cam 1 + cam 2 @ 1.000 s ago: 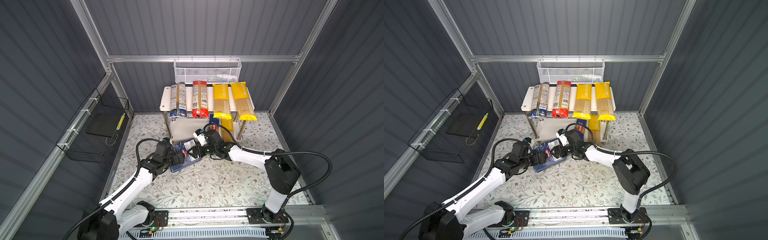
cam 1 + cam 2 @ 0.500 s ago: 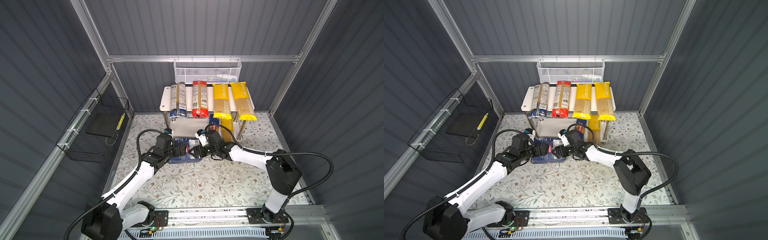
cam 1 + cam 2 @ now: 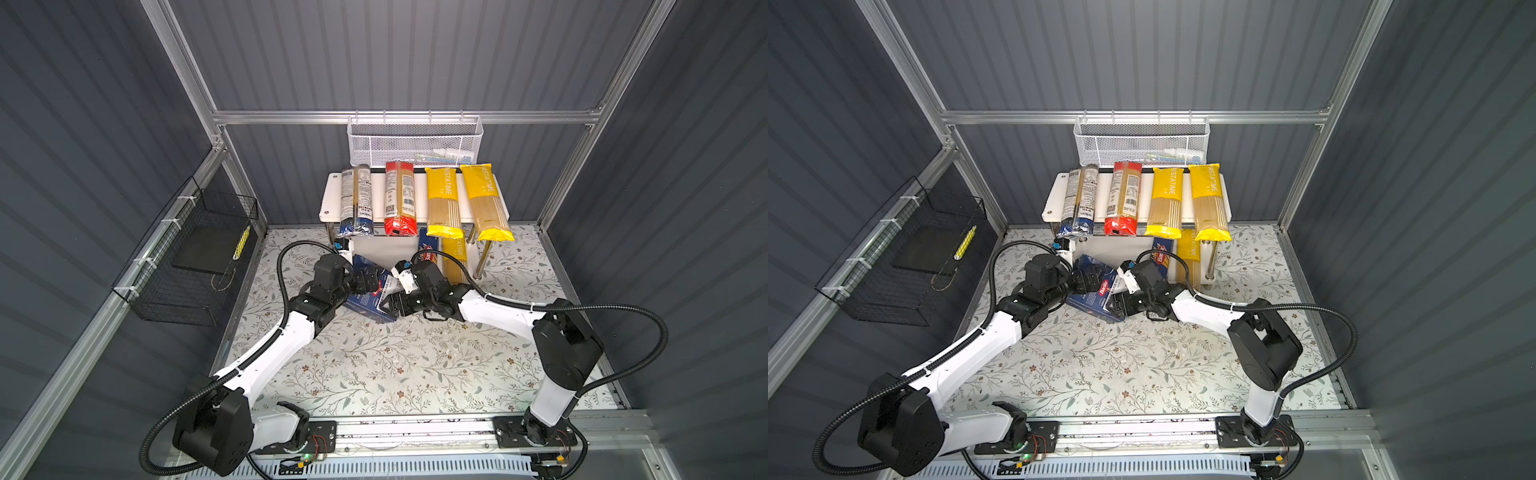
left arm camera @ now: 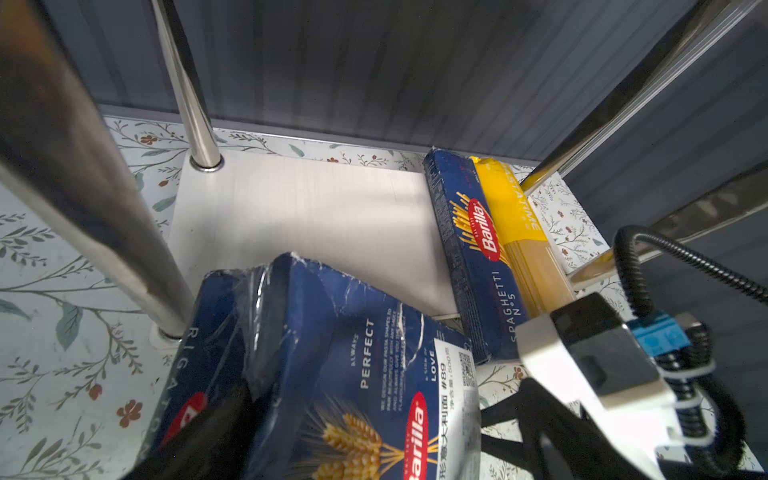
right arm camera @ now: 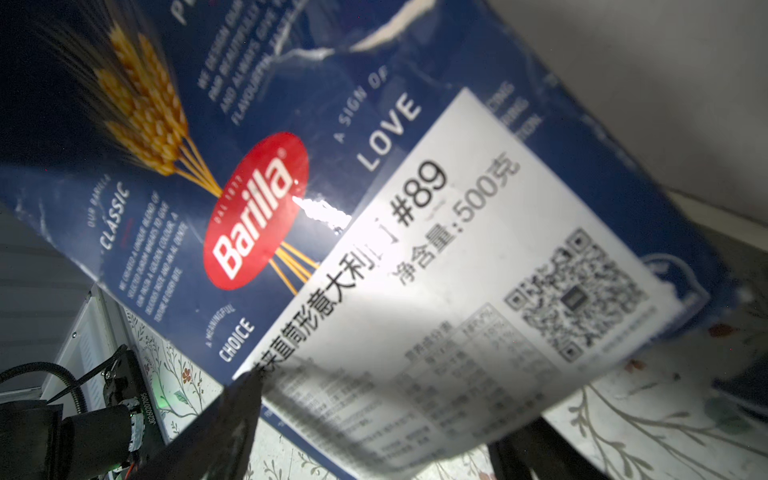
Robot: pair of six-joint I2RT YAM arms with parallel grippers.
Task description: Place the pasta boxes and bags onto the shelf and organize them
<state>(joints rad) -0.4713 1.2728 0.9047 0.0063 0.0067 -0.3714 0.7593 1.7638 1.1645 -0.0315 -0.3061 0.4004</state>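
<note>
Just left of centre in both top views, the wide Barilla box (image 3: 360,306) was tilted over the tabletop (image 3: 374,365) before the shelf (image 3: 328,208), its far end at the lower board. The left tool (image 3: 368,284) bore against it, jaws wide open. The right tool (image 3: 392,306) straddled its near corner, jaws wide; I could not tell whether it gripped.

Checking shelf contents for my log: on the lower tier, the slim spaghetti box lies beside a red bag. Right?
No. The bag beside the slim spaghetti box on the lower tier is a yellow bag, not red; the left wrist view shows it.
</note>
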